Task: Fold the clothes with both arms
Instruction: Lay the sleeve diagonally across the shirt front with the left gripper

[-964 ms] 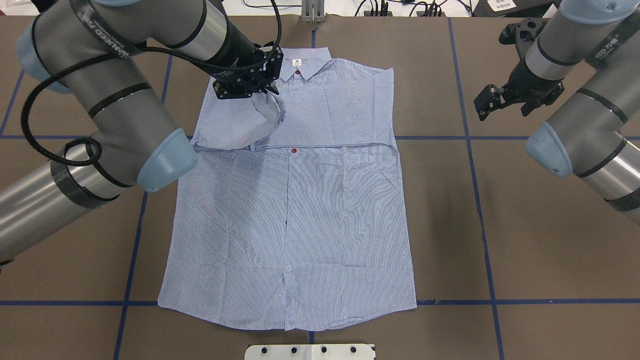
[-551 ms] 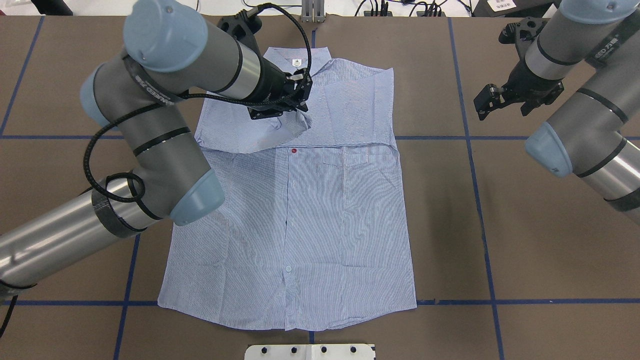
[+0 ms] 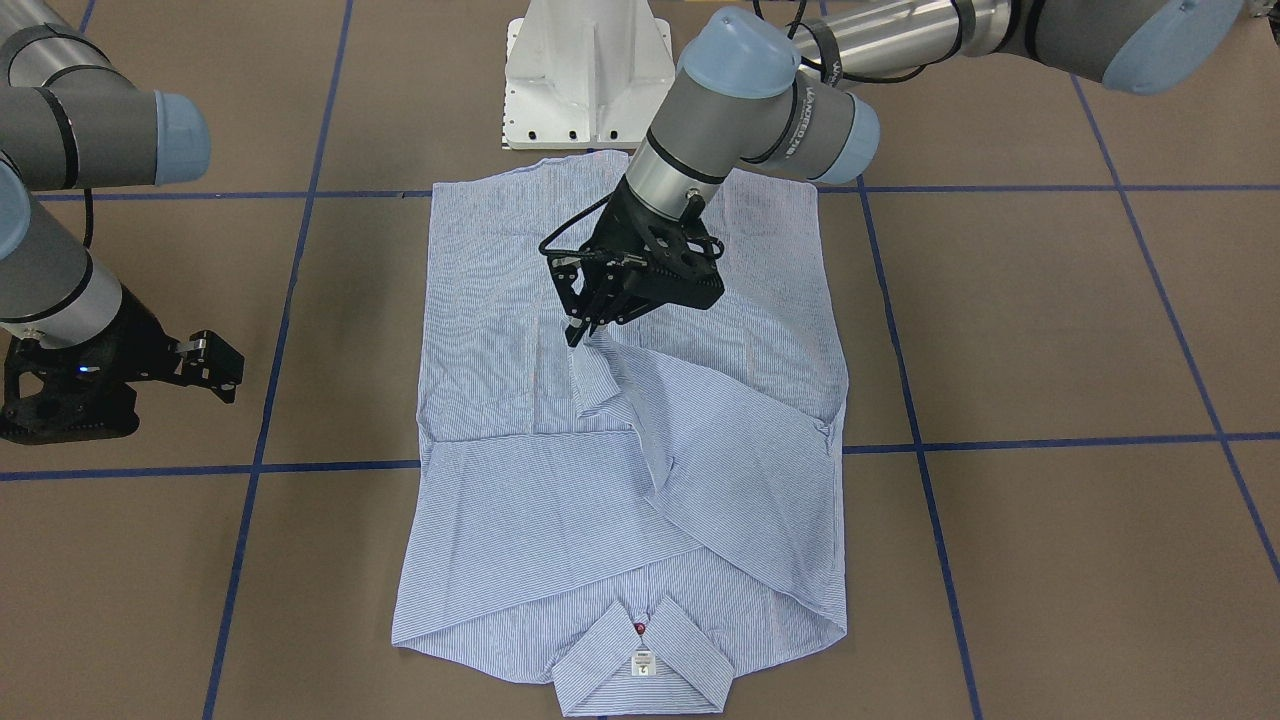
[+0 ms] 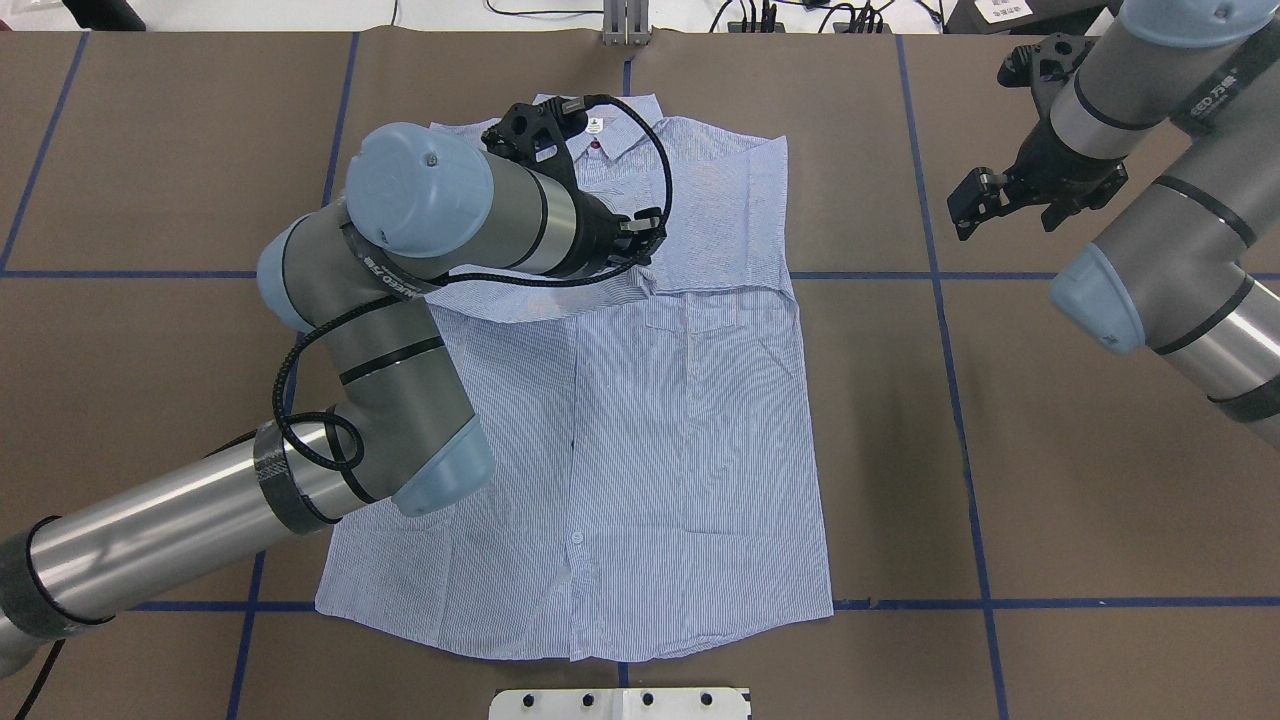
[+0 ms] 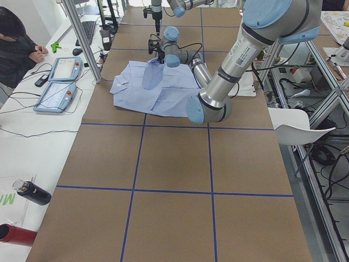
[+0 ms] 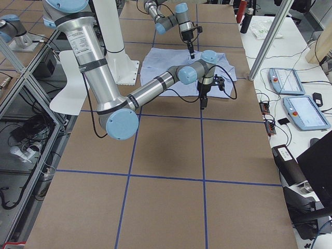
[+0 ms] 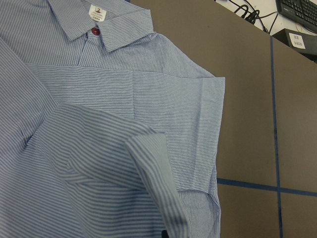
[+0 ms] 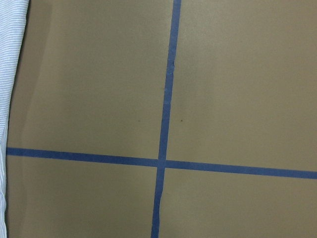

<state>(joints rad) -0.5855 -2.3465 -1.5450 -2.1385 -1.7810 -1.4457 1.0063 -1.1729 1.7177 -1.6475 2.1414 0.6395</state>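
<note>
Far left: the left gripper [image 3: 582, 332] is clenched on the cuff end of the sleeve [image 3: 612, 390] from the robot's left side. It holds the cuff well raised over the middle of the chest. The sleeve runs back to its shoulder as a loose, rumpled ridge.

Centre: the shirt [image 4: 680, 450] lies flat on the table [image 4: 1000, 450], front up. Its collar [image 3: 640, 640] is at the edge away from the robot and its hem is toward the base. The other sleeve [image 4: 715, 210] is already laid flat across the upper chest.

Far right: the right gripper [image 4: 1008, 200] hangs over bare table, well apart from the cloth. Its jaws are spread and hold nothing.

Progress, my reading: early to middle. One sleeve is in and the second is partway across. Left to do: lay it down, let go, then fold the body, which lies at full length.
</note>
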